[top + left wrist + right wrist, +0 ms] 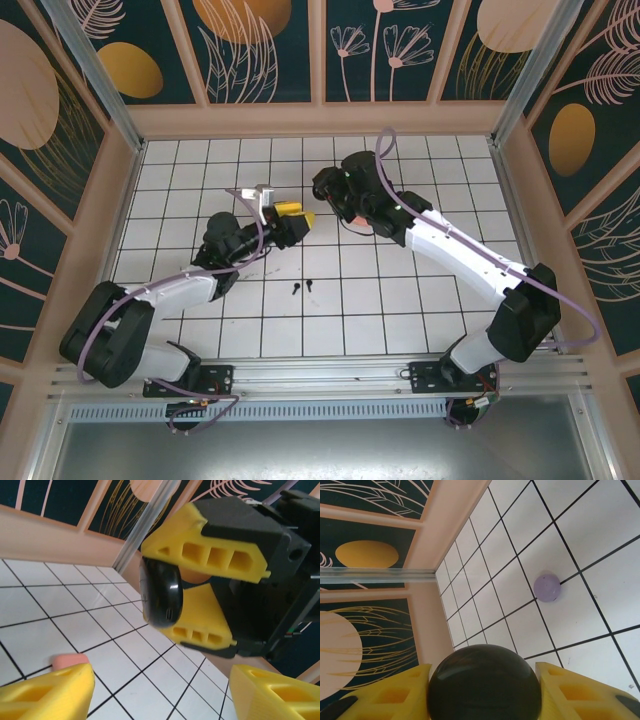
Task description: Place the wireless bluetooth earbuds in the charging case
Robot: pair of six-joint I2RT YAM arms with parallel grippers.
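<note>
Black earbuds (297,290), a mere speck of a pair overhead, lie on the tiles between the arms, while the wrist views show the right gripper (484,670) clamped on the black charging case (161,594), the left gripper (162,674) spread with nothing between, and a pink item (70,660) half hidden behind its finger.

Lab rig: grid tbl (400,300), panel walls (270,50).

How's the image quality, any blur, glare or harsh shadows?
Top external: even light, sharp, only soft shadows. Left wrist: the black case carries pale reflections, and the left gripper's fingers blur at the bottom edge. Right wrist: the black case up close is soft, the lilac case on the tiles crisper.
</note>
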